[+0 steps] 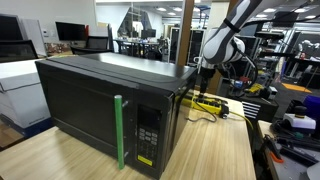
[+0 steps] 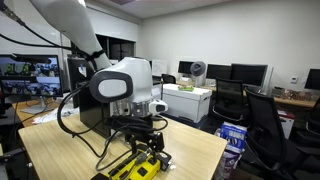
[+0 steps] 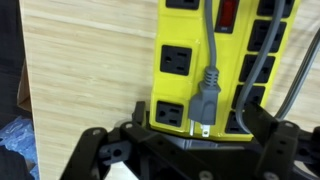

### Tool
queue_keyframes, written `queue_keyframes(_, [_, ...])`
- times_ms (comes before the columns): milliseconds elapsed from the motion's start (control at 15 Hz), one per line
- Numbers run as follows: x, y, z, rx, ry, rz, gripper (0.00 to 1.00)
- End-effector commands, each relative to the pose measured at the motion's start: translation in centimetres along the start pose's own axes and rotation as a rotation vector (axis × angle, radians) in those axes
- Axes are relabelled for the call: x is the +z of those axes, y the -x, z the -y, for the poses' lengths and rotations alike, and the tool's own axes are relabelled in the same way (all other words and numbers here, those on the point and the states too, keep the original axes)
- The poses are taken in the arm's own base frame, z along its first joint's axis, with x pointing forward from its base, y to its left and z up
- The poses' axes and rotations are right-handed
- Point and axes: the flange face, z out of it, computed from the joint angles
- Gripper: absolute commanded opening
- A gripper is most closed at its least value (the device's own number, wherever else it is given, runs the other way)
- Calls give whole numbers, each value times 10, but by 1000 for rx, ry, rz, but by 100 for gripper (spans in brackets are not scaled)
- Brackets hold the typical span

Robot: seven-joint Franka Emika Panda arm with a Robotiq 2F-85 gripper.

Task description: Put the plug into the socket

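Note:
The socket is a long yellow power strip (image 3: 180,35) with dark outlets, lying on the wooden table. A grey plug (image 3: 207,92) lies on top of it, its cord running up along the strip and its metal prongs bare, pointing toward my gripper. My gripper (image 3: 195,125) is open, low over the strip's near end, with one finger on each side of the plug and not touching it. In both exterior views the gripper (image 1: 205,82) (image 2: 140,140) hangs just above the strip (image 1: 212,103) (image 2: 132,168).
A large black microwave (image 1: 100,100) with a green strip on its door fills the table (image 1: 60,155) beside the strip. Other dark cords (image 3: 262,50) pass over the strip's far row. The table edge (image 2: 205,160) is close by; chairs and desks stand beyond.

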Motion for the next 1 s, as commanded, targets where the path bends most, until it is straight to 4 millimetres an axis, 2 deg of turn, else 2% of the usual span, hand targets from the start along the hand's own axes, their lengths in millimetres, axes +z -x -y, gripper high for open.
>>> queue_keyframes(0, [-1,2,-9,6,22,-6,100])
queue_keyframes(200, [1,2,-18,16,37,3,100])
queue_keyframes(467, [13,7,-24,9,41,41,100])
queue_keyframes(667, [20,7,-17,0,32,56,100])
queue_keyframes(933, [15,-2,0,-22,13,39,100])
